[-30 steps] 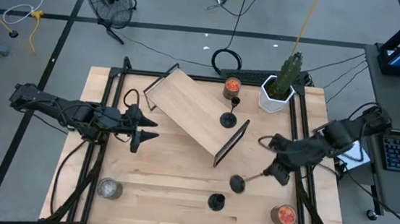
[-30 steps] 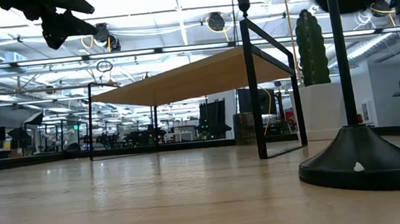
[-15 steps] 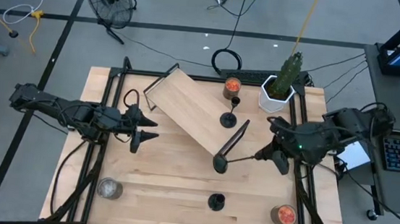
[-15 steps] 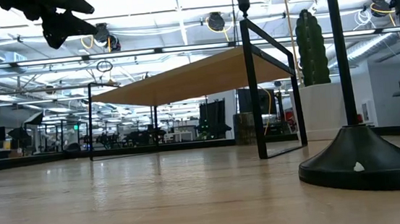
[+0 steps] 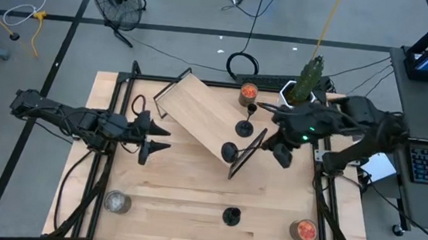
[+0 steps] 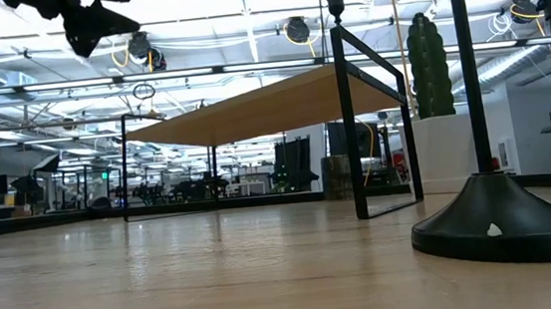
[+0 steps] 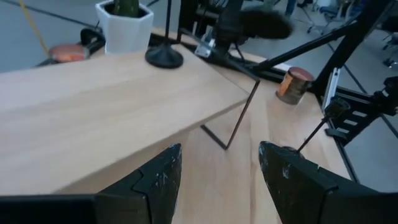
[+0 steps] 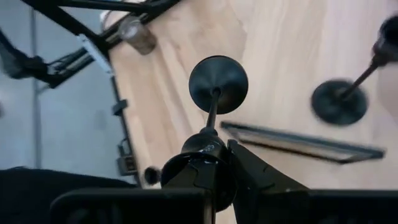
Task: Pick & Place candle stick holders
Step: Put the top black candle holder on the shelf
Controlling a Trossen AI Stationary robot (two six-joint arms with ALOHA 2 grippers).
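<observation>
Left gripper [image 5: 155, 140] at the table's left side, beside the raised wooden shelf [image 5: 198, 119], fingers [image 7: 155, 180] parted and holding nothing. One candle holder [image 5: 231, 215] upright on the table [image 5: 184, 191] near the front edge; another [image 5: 245, 127] upright on the shelf toward the back. Right gripper [image 5: 272, 143] above the shelf's right end, clamped on the cup end of a third candle holder [image 5: 229, 150], tilted, round base [image 8: 218, 76] out over the shelf top.
</observation>
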